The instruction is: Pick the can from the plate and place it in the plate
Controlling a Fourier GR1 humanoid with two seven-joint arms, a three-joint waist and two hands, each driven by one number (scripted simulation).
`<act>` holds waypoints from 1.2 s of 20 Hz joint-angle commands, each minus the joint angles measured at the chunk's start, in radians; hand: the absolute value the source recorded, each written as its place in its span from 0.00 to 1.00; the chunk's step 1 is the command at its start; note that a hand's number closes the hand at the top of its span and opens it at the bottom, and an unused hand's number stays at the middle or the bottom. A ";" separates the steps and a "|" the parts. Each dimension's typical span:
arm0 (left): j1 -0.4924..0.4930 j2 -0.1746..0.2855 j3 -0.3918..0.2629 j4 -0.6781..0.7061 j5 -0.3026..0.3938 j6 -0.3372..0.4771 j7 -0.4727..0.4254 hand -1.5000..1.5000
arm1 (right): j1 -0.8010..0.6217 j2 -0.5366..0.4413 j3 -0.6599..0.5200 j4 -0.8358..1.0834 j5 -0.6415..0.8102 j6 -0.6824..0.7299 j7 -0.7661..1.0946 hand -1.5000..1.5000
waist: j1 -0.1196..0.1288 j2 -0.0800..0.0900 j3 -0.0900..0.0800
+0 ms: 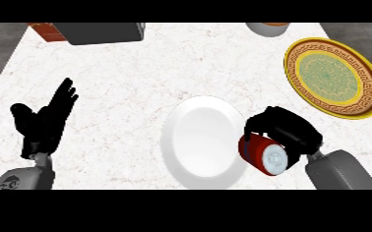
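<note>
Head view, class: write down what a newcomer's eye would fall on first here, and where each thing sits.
The red can stands out first, tilted in the curled right hand at the lower right, beside the white plate's right edge. Next comes the ornate gold and green plate at the far right, bare like the white plate in the middle. The left hand rests open at the left.

Glossy red metal can (263,153), smooth white glazed plate (202,142), ornate gold-rimmed plate (329,77), matt speckled stone counter (138,78)
</note>
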 commanded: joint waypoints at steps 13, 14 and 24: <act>-0.050 -0.035 -0.047 -0.029 -0.031 -0.001 0.034 0.50 | 0.170 -0.180 -0.669 -0.073 -0.496 -0.001 0.010 1.00 | 0.085 0.020 -0.001; -0.014 -0.051 -0.067 -0.048 -0.046 0.002 0.023 0.50 | 0.161 -0.180 -0.665 -0.142 -0.523 0.049 0.103 1.00 | 0.085 0.018 -0.002; -0.150 -0.039 -0.032 0.095 -0.056 -0.024 -0.016 0.50 | -0.218 -0.258 -0.682 0.558 -0.380 -0.051 -0.091 1.00 | 0.105 0.027 -0.001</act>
